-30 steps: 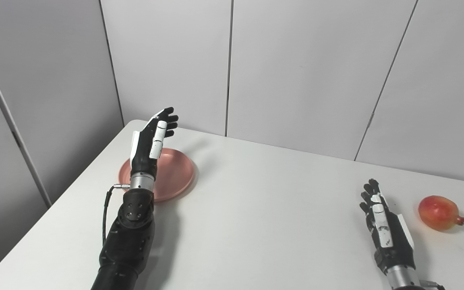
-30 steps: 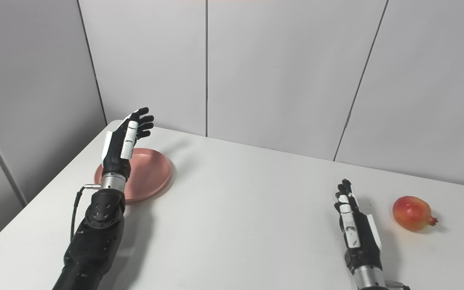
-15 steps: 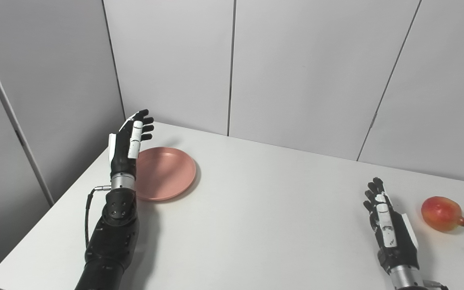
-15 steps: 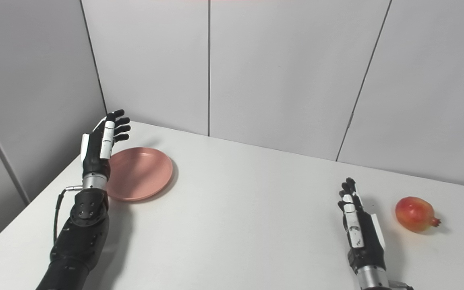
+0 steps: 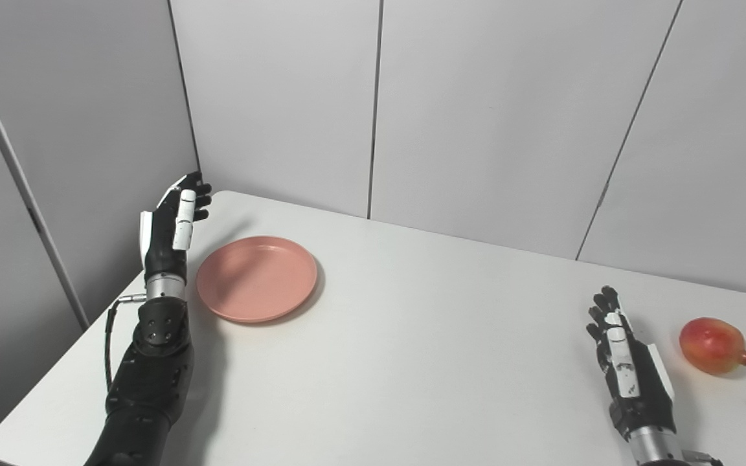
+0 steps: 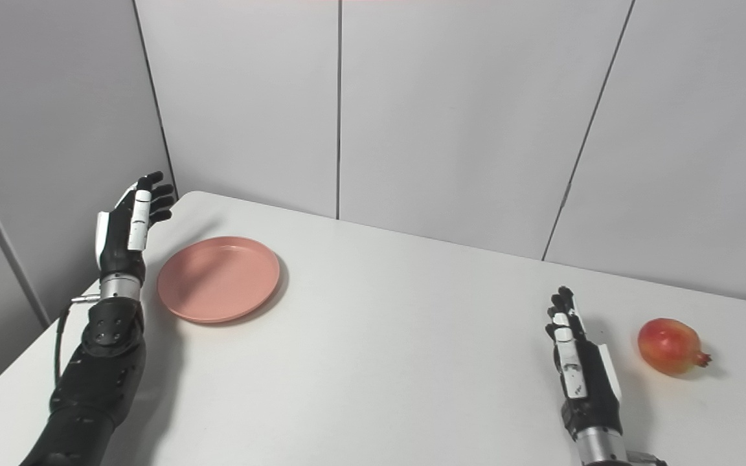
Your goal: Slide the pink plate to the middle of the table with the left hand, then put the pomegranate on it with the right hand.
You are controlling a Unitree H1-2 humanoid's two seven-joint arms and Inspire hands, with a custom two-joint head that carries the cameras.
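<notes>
Pink plate (image 5: pixel 256 278): near the table's left end, not yet slid.
Left hand (image 5: pixel 169 223): raised at the table's (image 5: pixel 412 362) left edge, fingers apart, empty, beside the plate.
Right hand (image 5: pixel 632 375): fingers loosely apart, empty, near the pomegranate (image 5: pixel 713 344).
Risk: a push struck too high could tip the plate.
Room: open tabletop toward the middle.
</notes>
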